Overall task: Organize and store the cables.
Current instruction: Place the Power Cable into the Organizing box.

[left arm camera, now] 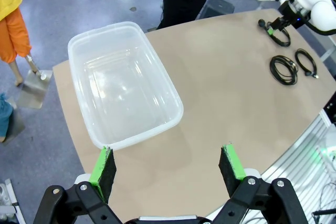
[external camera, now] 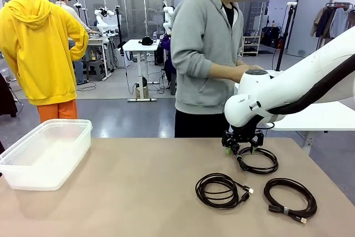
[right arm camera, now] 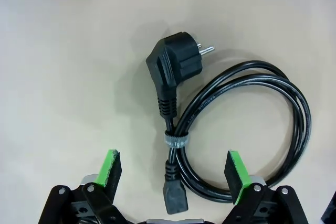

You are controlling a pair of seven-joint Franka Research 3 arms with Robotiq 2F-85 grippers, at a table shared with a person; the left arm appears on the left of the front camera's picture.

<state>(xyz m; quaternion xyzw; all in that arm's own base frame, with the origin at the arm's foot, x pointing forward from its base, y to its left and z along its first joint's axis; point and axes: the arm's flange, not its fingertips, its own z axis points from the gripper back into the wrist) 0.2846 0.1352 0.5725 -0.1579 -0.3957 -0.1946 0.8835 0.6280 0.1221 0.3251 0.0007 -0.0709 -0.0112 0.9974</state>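
On the bench [external camera: 138,192], front view: 3 coiled black cables [external camera: 222,191] lie right of centre. The right claw [external camera: 242,145] hangs over the farthest coil [external camera: 258,160], probably lining up a pick.
Left wrist: left claw [left arm camera: 168,163], apart, hovers by the clear tub [left arm camera: 126,85].
Right wrist: claw apart, straddling that coil; grey tie [right arm camera: 175,141], angled plug [right arm camera: 176,64].

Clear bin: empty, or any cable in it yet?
Empty. The clear bin shows a bare bottom in the left wrist view; three coiled cables lie on the table.
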